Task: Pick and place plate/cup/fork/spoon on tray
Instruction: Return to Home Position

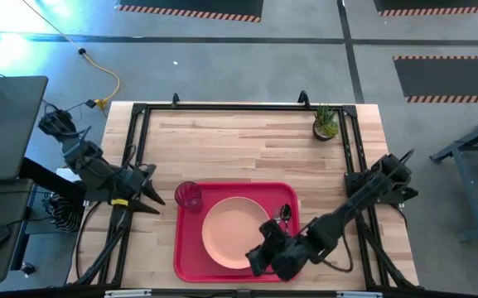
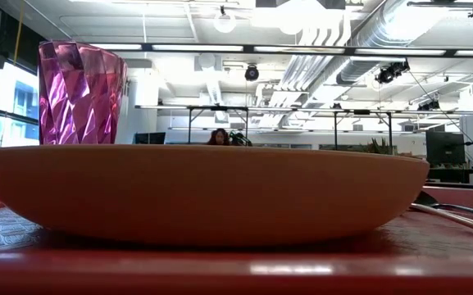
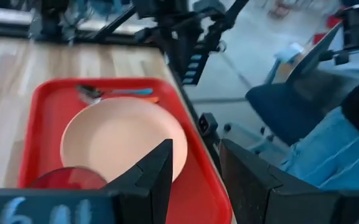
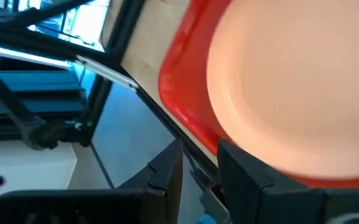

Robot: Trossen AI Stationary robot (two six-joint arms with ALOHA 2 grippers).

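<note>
The red tray [image 1: 187, 263] lies at the table's near middle. The peach-pink plate [image 1: 234, 233] sits in its middle. The dark-red cup [image 1: 189, 195] stands upright in the tray's far left corner. The spoon [image 1: 285, 214] with a teal handle lies in the far right corner, and the left wrist view shows the fork's orange handle [image 3: 149, 99] beside it. My left gripper [image 1: 158, 200] is open and empty just left of the tray, near the cup. My right gripper [image 1: 254, 263] is open and empty above the plate's near right edge.
A small potted plant [image 1: 325, 124] stands at the table's far right. A black frame [image 1: 222, 107] runs along the table's edges. Bare wood lies between the tray and the far edge. A person sits in the room far behind the table [image 2: 218, 137].
</note>
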